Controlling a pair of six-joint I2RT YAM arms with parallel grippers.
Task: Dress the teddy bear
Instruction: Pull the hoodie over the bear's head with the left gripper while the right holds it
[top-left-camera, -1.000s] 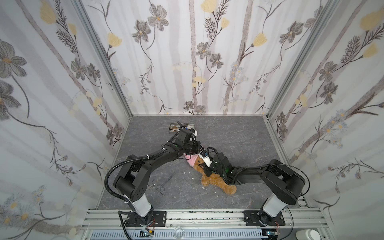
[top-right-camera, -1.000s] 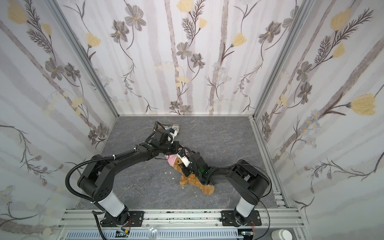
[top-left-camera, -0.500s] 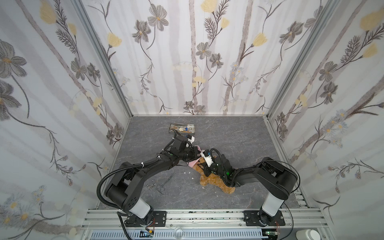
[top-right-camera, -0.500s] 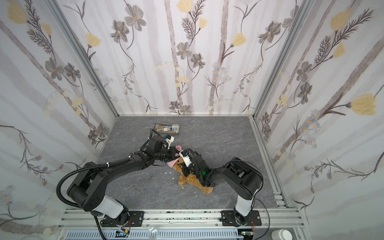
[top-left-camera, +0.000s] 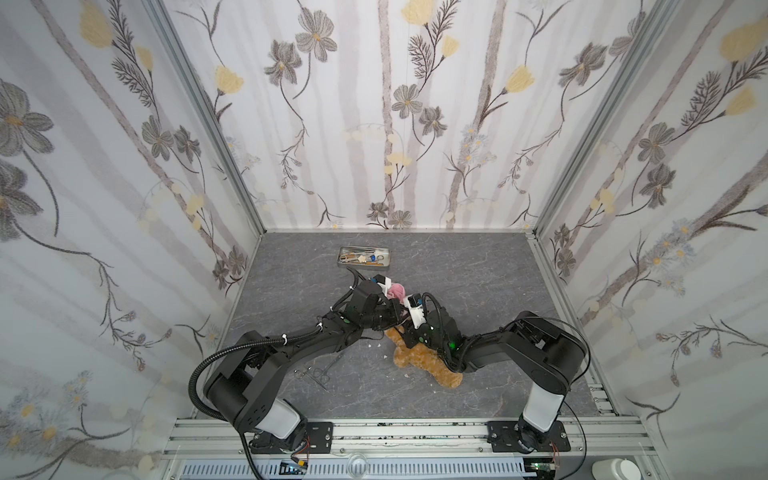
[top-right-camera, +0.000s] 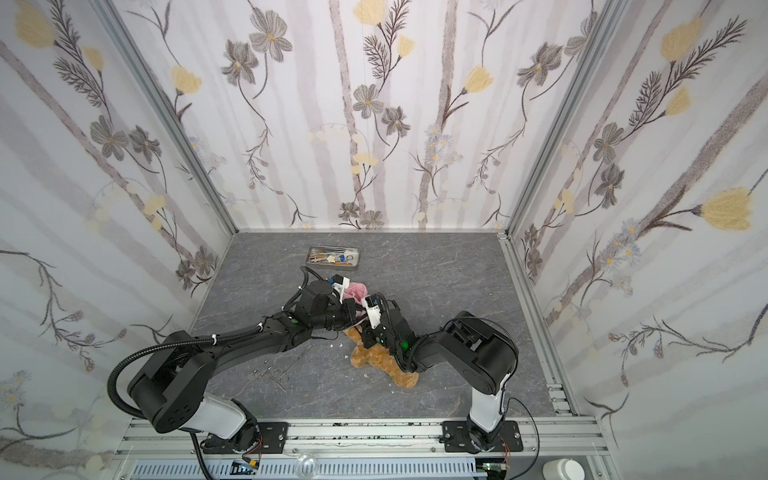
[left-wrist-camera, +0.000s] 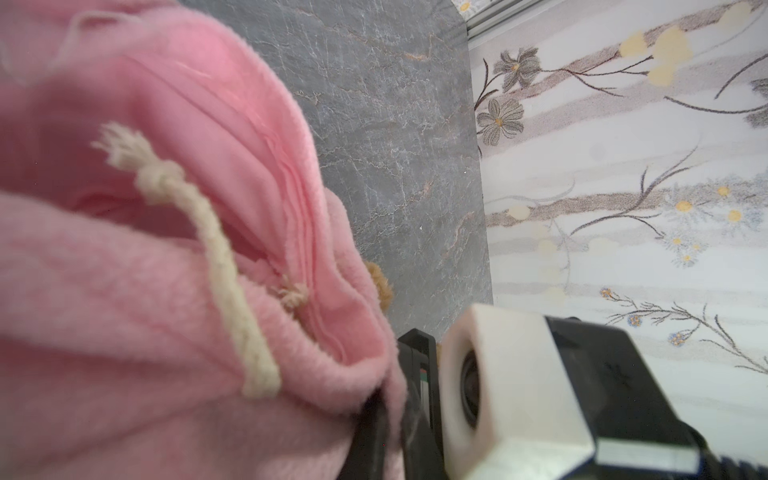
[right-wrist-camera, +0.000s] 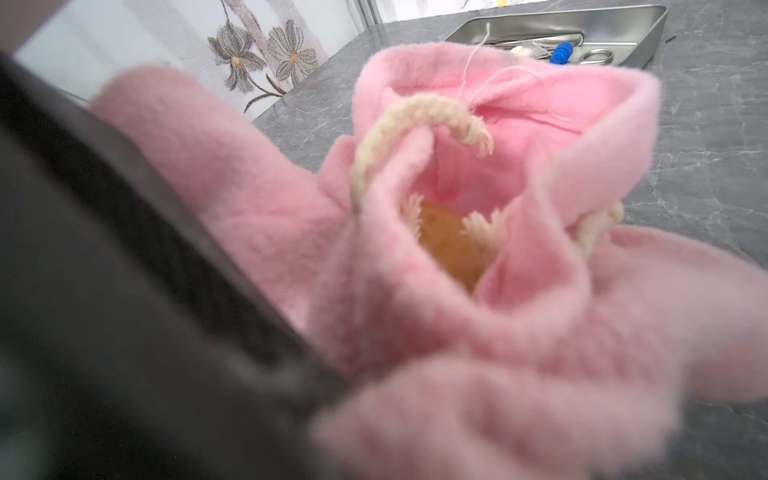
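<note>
Pink shirt (right-wrist-camera: 540, 332) bunches over the head of the bear (top-left-camera: 424, 361), left gripper (top-left-camera: 392, 316) and right gripper (top-left-camera: 409, 328) buried in it (both jaws nearly closed); legs trail toward the table's (top-left-camera: 478, 270) near edge.

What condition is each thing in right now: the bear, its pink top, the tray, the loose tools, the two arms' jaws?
Bear, lying down, upper part inside the top, legs bare.
Top, bunched, only partly on.
Tray, holding tools.
Forceps, lying flat, untouched.
Left gripper, jaws nearly closed.
Right gripper, jaws nearly closed.
</note>
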